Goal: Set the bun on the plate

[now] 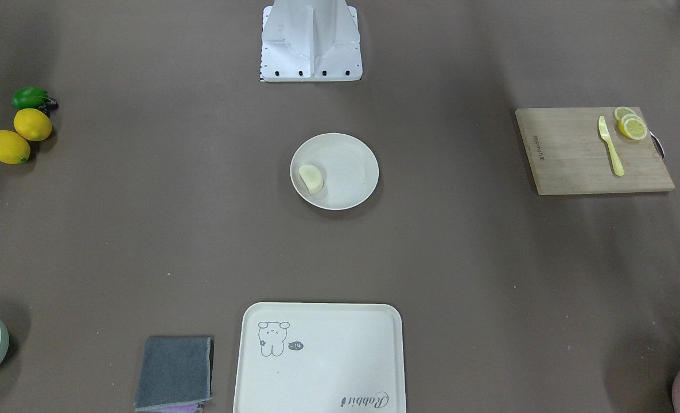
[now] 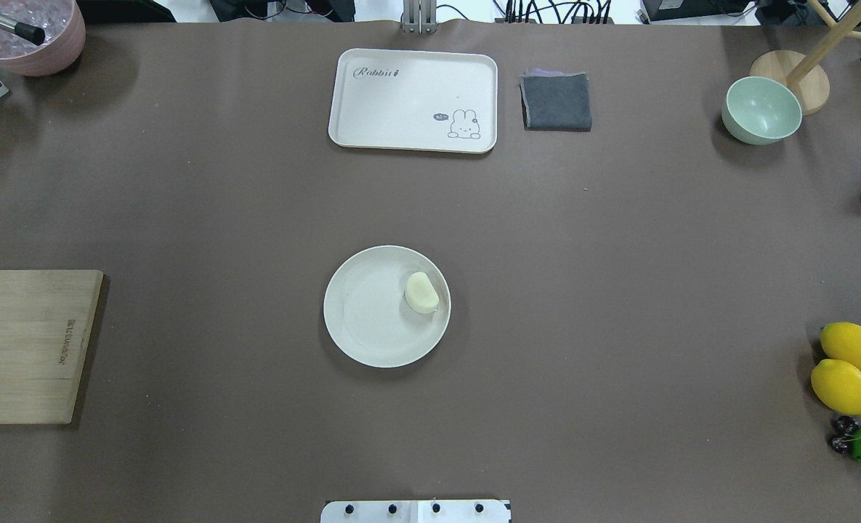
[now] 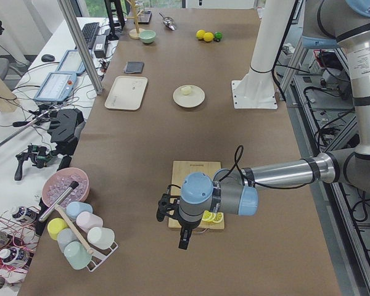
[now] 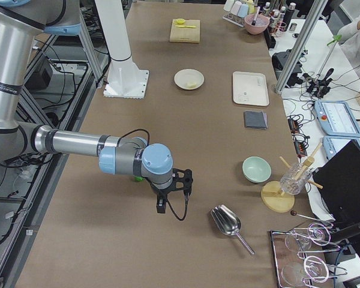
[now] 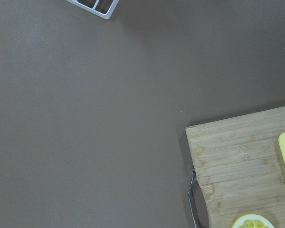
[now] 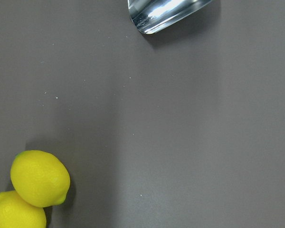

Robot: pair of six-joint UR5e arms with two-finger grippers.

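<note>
Tools of both arms show only in the side views, and their jaws are spread. The left tool (image 3: 172,216) hangs above the worktop's left end, over the cutting board (image 1: 586,155). The right tool (image 4: 171,189) hangs above the right end, near the lemons (image 2: 848,367) and a metal scoop (image 4: 227,222). Neither seems to carry anything.

Both are well apart from the plate (image 2: 372,319), which stands in the middle of the worktop. The bun (image 2: 421,293) lies inside it, on the side toward the right end and close to the rim. I judge the task as done.

What could go wrong is small. The bun is rounded and sits near the raised rim, so an arm that crosses the middle too low could knock the plate and roll the bun over the rim.

By count: one bun, one plate, two lemons, one green fruit (image 1: 30,97), one board with one yellow knife (image 1: 610,145) and what looks like three lemon slices (image 1: 631,123). At the far edge there are one tray (image 2: 401,102) and one grey cloth (image 2: 556,102). Toward the far right corner is one green bowl (image 2: 761,110).
</note>
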